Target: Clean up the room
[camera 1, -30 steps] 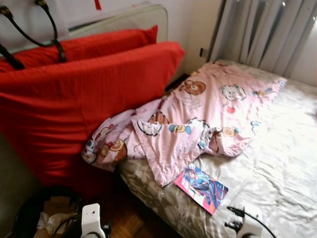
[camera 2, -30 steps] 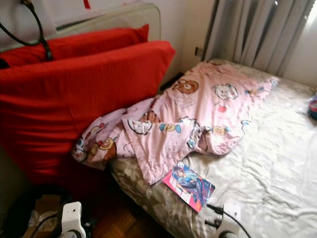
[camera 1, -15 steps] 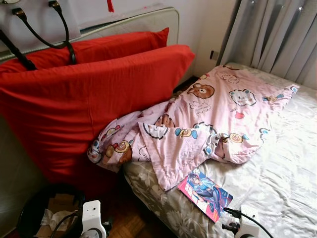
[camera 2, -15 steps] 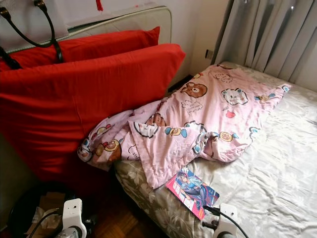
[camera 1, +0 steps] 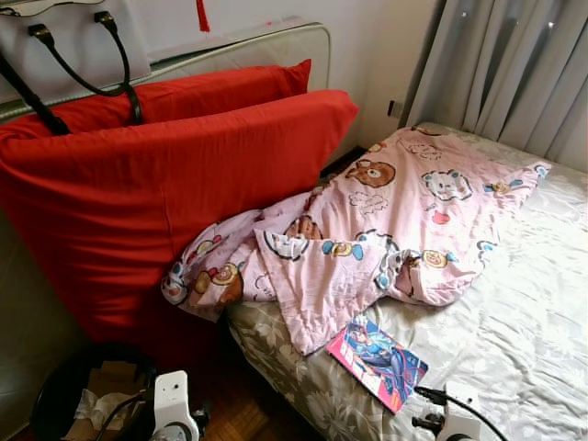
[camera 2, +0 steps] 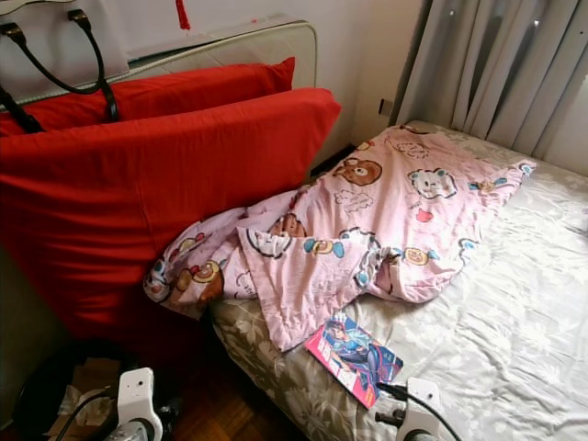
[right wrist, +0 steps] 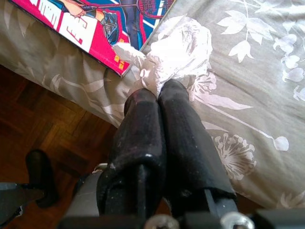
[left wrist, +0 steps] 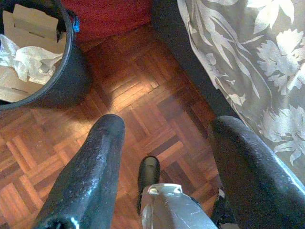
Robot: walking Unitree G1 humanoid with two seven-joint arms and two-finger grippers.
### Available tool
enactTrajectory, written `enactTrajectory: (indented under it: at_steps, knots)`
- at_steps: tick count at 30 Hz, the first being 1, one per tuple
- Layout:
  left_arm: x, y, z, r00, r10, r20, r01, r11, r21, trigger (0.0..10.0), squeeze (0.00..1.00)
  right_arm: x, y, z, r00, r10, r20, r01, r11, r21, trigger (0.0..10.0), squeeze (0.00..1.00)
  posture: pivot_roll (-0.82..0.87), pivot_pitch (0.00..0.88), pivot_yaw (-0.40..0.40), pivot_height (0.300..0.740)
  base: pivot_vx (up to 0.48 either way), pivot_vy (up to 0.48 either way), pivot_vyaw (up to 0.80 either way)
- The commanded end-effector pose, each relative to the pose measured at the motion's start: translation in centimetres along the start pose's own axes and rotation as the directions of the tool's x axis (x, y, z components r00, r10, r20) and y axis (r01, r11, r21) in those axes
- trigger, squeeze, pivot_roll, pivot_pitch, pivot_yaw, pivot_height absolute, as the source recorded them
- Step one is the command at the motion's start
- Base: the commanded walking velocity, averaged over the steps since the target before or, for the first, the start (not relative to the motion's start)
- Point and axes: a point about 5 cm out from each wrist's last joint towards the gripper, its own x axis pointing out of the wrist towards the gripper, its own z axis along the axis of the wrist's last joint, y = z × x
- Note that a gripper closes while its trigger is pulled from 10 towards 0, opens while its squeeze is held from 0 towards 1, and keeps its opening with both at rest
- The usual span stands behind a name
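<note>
Bedroom was messy: pink blanket (camera 1: 386, 230) heaped on the bed (camera 1: 533, 312), magazine (camera 1: 377, 363) at its 6 o'clock edge. Right gripper (right wrist: 159, 93) had its jaws pinching a white tissue (right wrist: 176, 52) beside the magazine; left gripper (left wrist: 164, 138) hung over the floor (left wrist: 138, 95), jaws spread.

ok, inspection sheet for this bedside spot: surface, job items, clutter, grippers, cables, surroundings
Surface: bed with grey floral cover; parquet floor beside it.
Job's things: crumpled white tissue pinched in the right gripper; black bin holding paper and cardboard, on the floor.
Clutter: comic book at the bed's edge; rumpled pink cartoon blanket.
Grippers: right shut on the tissue, over the bed's edge; left gripper open above the floor, near the bin.
Cables: black cable on the right wrist.
Surroundings: red pillows, black-handled bag, grey curtains.
</note>
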Motion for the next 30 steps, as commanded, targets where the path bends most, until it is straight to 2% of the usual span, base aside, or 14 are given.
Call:
enactTrajectory:
  at_steps: [1,30]
  knots:
    - [-0.08,0.13,-0.57,0.999,0.013,-0.032,-0.013,1.000,0.001,10.0,0.00,0.06,0.02,0.42,1.000,0.004,0.007,-0.004,1.000,-0.011,10.0,0.00,0.03,0.000,-0.054,0.740,0.000,0.000,0.00]
    - [-0.03,0.25,-0.38,0.999,0.013,-0.032,-0.013,1.000,0.000,10.0,0.00,0.14,0.30,0.75,1.000,0.025,0.008,-0.024,0.999,-0.039,10.0,0.00,0.03,0.000,-0.049,0.740,0.000,0.473,0.00]
